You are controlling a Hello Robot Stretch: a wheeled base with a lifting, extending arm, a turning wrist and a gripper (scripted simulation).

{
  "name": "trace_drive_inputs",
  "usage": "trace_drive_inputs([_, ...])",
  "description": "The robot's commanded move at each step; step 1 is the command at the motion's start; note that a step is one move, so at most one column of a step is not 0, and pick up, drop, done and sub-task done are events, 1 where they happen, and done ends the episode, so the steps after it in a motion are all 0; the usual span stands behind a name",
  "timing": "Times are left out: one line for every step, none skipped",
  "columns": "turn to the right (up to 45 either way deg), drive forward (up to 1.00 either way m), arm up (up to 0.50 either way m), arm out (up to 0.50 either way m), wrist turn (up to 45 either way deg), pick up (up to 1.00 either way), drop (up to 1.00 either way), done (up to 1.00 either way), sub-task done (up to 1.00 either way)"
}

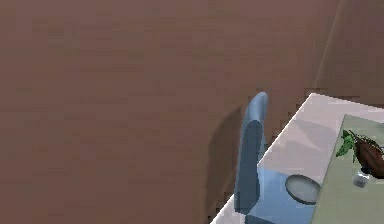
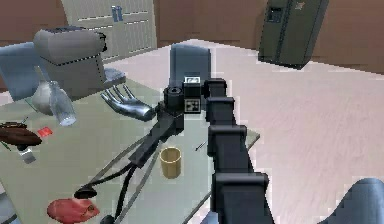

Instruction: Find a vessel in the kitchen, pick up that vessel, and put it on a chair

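Jaws near a small tan cup (image 2: 171,162) on the grey-green tabletop; I can't tell their state; pickup and the blue padded chair (image 2: 192,60) drop both remain, I reckon.

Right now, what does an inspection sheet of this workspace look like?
Surface: grey-green tabletop, crowded.
Job's things: tan cup upright on the table; blue chair at the table's far side.
Clutter: silver toaster, glass bottle, hand-shaped ornament, red item.
Grippers: gripper near the cup; cannot tell whether it holds anything.
Cables: nothing seen.
Surroundings: dark fridge, brown wall.
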Motion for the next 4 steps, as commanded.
trace_drive_inputs([0.0,0.0,0.0,0.0,45.0,0.0,0.0,0.0,0.0])
trace_drive_inputs([0.0,0.0,0.0,0.0,45.0,0.0,0.0,0.0,0.0])
trace_drive_inputs([0.0,0.0,0.0,0.0,30.0,0.0,0.0,0.0,0.0])
trace_drive_inputs([0.0,0.0,-0.3,0.0,0.0,0.0,0.0,0.0,0.0])
